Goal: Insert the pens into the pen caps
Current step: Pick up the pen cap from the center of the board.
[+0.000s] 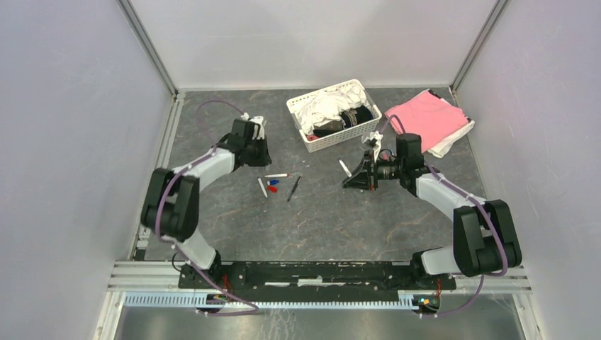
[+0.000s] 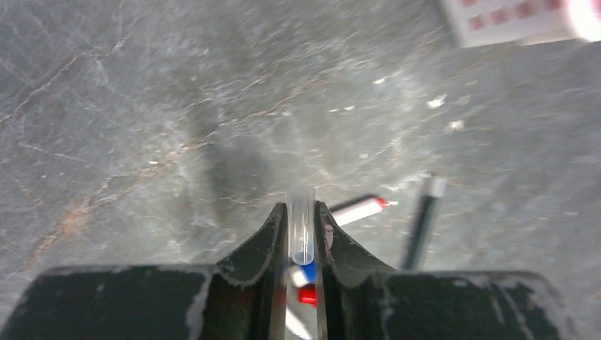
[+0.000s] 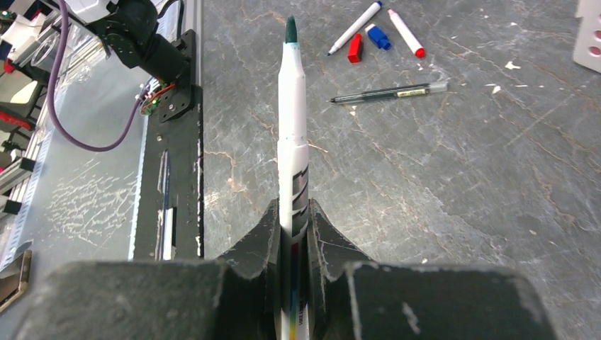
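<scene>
Grey marbled tabletop carries loose pens, a red cap and a blue cap between the arms. Left claw is clenched on a clear cap standing between its fingers. Right claw grasps a green-tipped pen, which juts forward past its fingertips.

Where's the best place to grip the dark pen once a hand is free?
Mid-barrel, from straight above, closing across its length. The dark pen lies flat and well apart from the red cap, so both long sides look clear. Its thin tip would probably give a poorer hold.
</scene>
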You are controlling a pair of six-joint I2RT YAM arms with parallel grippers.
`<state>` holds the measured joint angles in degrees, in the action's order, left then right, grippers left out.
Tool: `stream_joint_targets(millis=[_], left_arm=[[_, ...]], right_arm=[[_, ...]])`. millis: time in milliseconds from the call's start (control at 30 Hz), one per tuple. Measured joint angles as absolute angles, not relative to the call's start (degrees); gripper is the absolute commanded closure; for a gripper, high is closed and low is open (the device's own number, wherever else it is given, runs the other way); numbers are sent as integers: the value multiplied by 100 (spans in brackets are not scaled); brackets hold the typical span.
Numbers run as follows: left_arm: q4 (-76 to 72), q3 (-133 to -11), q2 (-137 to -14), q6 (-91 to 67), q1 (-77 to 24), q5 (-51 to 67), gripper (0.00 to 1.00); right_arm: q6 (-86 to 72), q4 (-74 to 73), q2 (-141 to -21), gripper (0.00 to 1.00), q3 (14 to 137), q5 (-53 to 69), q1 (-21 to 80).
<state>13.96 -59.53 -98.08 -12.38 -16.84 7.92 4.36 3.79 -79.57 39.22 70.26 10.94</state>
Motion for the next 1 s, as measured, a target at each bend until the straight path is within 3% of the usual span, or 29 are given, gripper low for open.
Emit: stream_joint_targets(millis=[367, 700, 1000], left_arm=[[-2091, -3979, -8311, -2805, -1684, 2178, 98], [-7330, -2300, -8960, -5662, -1723, 3083, 98], [-8436, -2438, -9308, -6202, -2499, 3002, 98]], right_arm=[[392, 635, -7959, 100, 3841, 6980, 1706], [-996, 2633, -7975, 100, 2825, 6510, 2624], [-2211, 4482, -7972, 100, 2213, 5776, 2974]])
